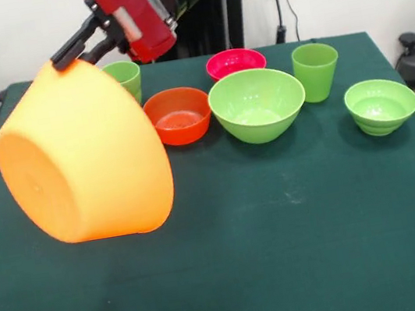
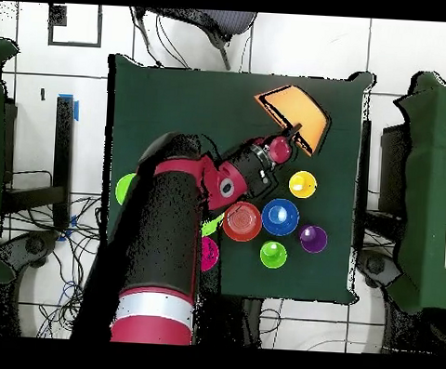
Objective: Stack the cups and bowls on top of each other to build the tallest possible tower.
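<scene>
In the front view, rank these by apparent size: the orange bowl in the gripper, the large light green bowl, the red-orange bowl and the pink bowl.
1. Huge orange bowl, though it hangs tilted and nearest the camera, which exaggerates it.
2. Large light green bowl.
3. Red-orange bowl.
4. Pink bowl, farther back and partly hidden, so its place after the red-orange one is unsure.

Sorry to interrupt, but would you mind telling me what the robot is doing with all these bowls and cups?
The red arm's claw is shut on the rim of the huge orange bowl, holding it tilted on its side above the table. No tower exists yet. The red-orange bowl, large green bowl, pink bowl, small green bowl and a green cup stand separately behind it.
</scene>
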Tool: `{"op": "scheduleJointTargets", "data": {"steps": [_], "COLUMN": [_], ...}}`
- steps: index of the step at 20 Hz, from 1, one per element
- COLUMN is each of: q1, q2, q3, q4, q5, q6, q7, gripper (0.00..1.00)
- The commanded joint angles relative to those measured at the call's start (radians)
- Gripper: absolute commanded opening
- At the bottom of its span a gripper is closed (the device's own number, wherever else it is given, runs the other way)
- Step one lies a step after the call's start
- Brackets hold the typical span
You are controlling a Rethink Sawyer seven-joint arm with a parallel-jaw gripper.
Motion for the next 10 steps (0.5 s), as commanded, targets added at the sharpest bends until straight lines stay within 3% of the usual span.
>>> {"op": "scheduleJointTargets", "data": {"steps": [1,7,10], "q1": [0.031,0.041,0.047], "q2": [0.053,0.118,0.175], "q3": [-0.026,-0.050,-0.057], "q4": [-0.022,-0.061,-0.076], "q5": [-0.138,-0.179,-0.238], "q6": [0.092,0.158,0.204], "q7": [0.391,0.463,0.522], "gripper": [0.00,0.00,0.00]}}
